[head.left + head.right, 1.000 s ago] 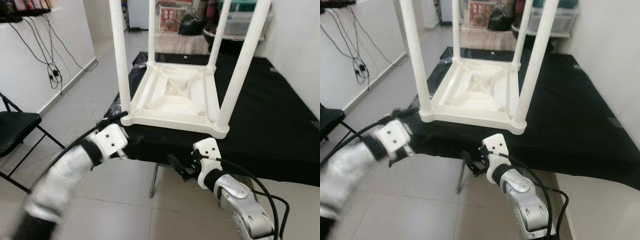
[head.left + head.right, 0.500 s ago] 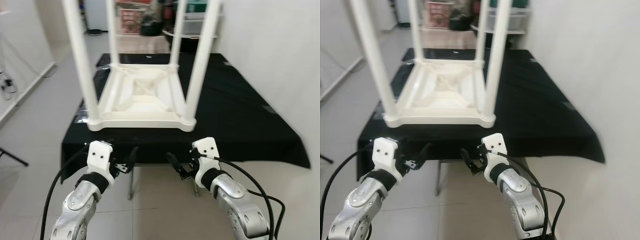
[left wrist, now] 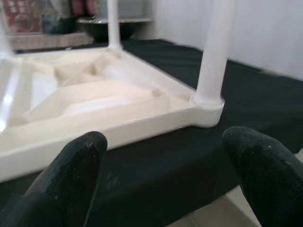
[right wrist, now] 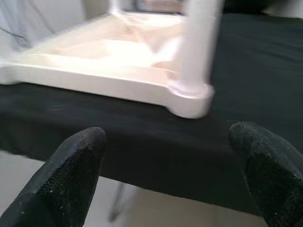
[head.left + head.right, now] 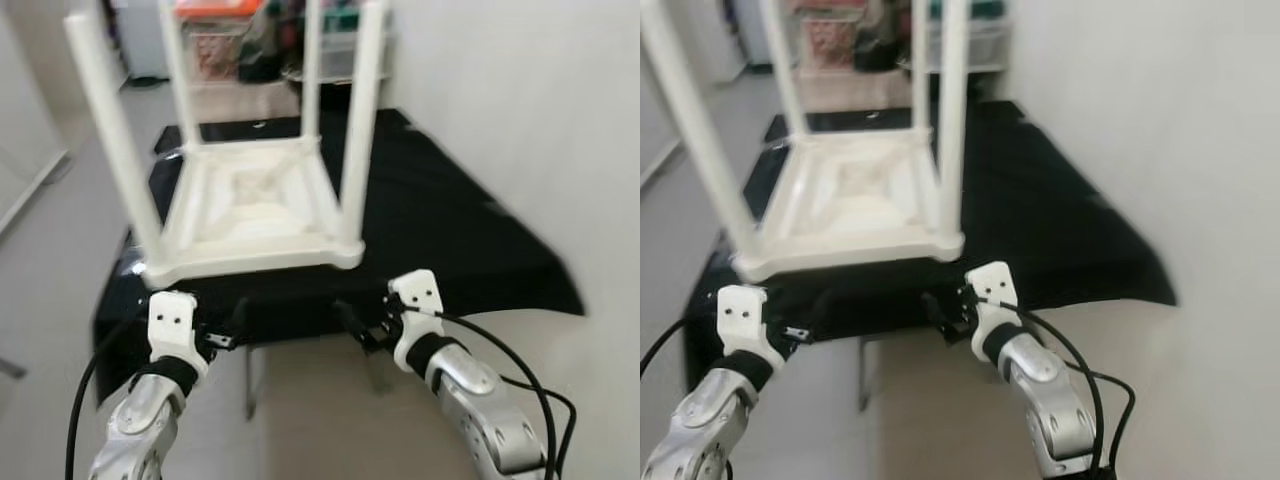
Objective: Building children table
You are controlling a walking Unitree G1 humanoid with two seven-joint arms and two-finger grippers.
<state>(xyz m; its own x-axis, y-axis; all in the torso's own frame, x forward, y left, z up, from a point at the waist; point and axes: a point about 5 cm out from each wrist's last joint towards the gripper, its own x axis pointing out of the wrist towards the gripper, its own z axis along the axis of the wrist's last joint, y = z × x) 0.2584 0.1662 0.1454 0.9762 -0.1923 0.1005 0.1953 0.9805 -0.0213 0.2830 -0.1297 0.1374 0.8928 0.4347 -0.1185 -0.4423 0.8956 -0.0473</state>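
A white children's table lies upside down on a bench covered in black cloth, its four legs pointing up. My left gripper and right gripper hover side by side just before the bench's near edge, a little below the white frame. Both are open with nothing between their fingers. In the left wrist view the left gripper looks across the cloth at the frame's near corner and its leg. In the right wrist view the right gripper faces a corner leg.
A white wall runs close along the bench's right side. Storage boxes and clutter stand behind the bench. Tiled floor lies under my arms. Black cables loop from the right forearm.
The camera has swung round, so the whole scene has shifted. My left arm has come in from the left and now sits level with the right gripper before the bench edge.
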